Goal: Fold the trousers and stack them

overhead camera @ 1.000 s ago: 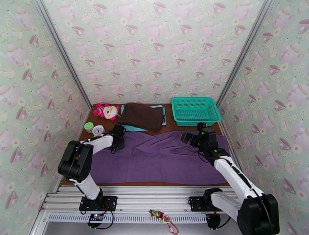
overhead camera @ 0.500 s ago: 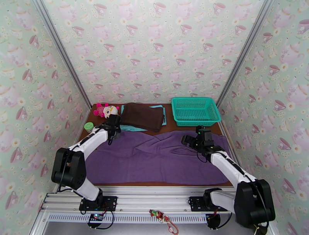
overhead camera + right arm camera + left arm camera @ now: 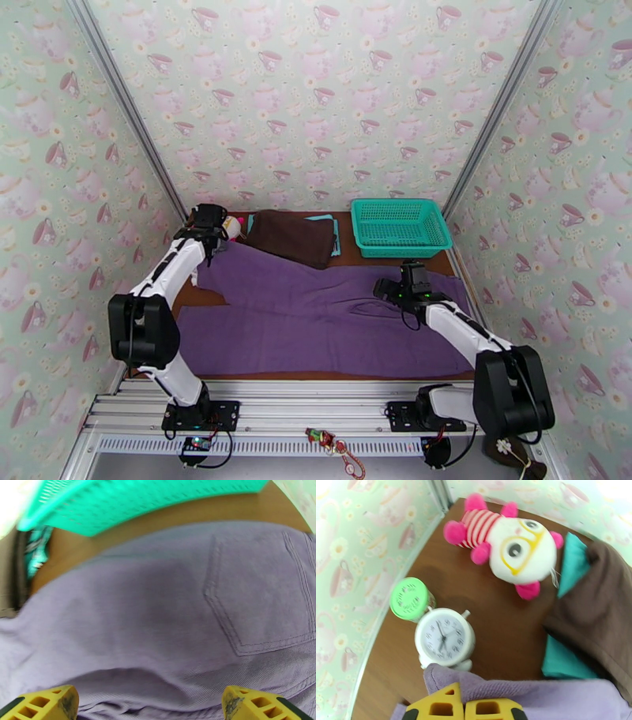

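Observation:
The purple trousers [image 3: 316,320] lie spread across the brown table, waist to the right and the two legs splayed apart to the left. My left gripper [image 3: 209,243] is at the back left, shut on the end of the far leg, which it holds just off the table. In the left wrist view the yellow fingertips [image 3: 464,711] are pressed together with the purple trousers [image 3: 553,697] pinched under them. My right gripper [image 3: 388,286] hovers open over the waist end. In the right wrist view its fingers [image 3: 39,707] stand wide apart above the trousers' [image 3: 158,618] back pocket.
A teal basket [image 3: 399,204] stands at the back right, also seen as the basket [image 3: 118,507]. A folded dark brown garment [image 3: 292,237] lies on a teal cloth [image 3: 336,233] at the back middle. A pink plush toy [image 3: 505,547], a white alarm clock [image 3: 444,636] and a green-lidded jar [image 3: 410,598] sit at the back left.
My left gripper shut on the far leg's end and carried it toward the back left, spreading the legs apart. The right gripper sank closer to the waist, still open.

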Robot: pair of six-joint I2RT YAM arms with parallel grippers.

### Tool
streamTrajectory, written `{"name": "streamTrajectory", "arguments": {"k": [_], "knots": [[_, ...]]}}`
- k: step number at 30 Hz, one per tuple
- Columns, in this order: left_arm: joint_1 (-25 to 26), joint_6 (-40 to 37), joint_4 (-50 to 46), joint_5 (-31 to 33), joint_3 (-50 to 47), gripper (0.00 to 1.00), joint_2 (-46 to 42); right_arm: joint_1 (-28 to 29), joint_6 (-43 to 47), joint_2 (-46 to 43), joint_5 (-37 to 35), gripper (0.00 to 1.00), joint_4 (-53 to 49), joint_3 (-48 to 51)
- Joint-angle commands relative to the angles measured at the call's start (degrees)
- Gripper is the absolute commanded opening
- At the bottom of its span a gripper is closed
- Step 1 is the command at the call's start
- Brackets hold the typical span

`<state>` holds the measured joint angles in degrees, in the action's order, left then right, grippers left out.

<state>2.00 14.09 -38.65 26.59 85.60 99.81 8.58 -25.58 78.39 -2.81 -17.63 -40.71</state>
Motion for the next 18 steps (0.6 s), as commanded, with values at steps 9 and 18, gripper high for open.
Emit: {"name": "streamTrajectory", "arguments": {"k": [9, 18], "knots": [[-3.9, -0.6, 3.1, 1.6, 2.9, 0.0, 5.7, -1.6, -3.8, 3.9, -2.7, 0.99, 1.1, -1.7], [-4.4, -1.8, 6.5, -5.5, -3.0, 0.0, 1.1, -13.0, -4.1, 4.9, -1.3, 0.99, -5.6, -14.4]]}}
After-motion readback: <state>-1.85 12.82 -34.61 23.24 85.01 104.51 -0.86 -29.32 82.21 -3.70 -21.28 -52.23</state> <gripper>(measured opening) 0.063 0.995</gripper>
